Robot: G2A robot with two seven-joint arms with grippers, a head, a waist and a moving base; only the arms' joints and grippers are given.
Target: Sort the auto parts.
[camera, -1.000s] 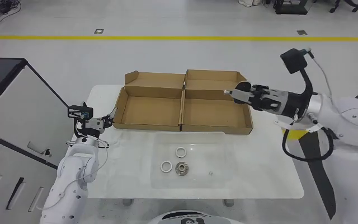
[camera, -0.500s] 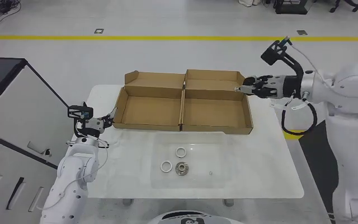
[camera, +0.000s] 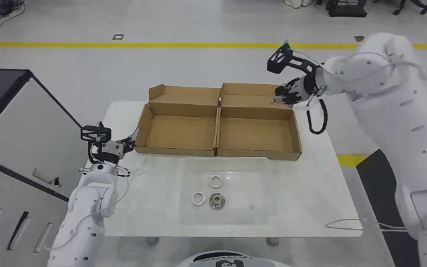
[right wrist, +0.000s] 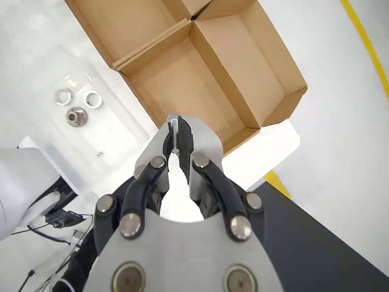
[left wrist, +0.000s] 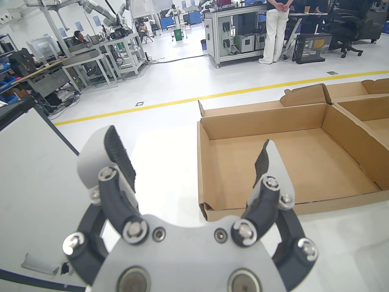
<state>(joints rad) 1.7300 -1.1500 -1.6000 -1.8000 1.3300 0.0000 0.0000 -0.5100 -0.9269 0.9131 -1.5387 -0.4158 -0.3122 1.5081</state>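
My right gripper (right wrist: pixel 176 123) is shut on a threaded bolt (right wrist: pixel 173 133); in the top view this gripper (camera: pixel 277 101) hangs over the far right corner of the right cardboard box (camera: pixel 257 137). My left gripper (left wrist: pixel 191 150) stands open with nothing in it, at the table's left side beside the left cardboard box (left wrist: pixel 288 153), and appears there in the top view (camera: pixel 131 141). Two metal rings (camera: pixel 216 181) (camera: pixel 199 198), a flanged metal hub (camera: pixel 215 201) and a small screw (camera: pixel 251 207) lie on the clear tray (camera: pixel 267 183).
Both boxes (camera: pixel 180 130) sit side by side at the table's far half, with nothing inside. A white cabinet (camera: pixel 30 127) stands left of the table (camera: pixel 313 200). A yellow floor line (camera: pixel 200 45) runs behind.
The right arm has swung down and back, carrying its gripper from the right box's right wall toward that box's far right corner. The left arm has not moved.
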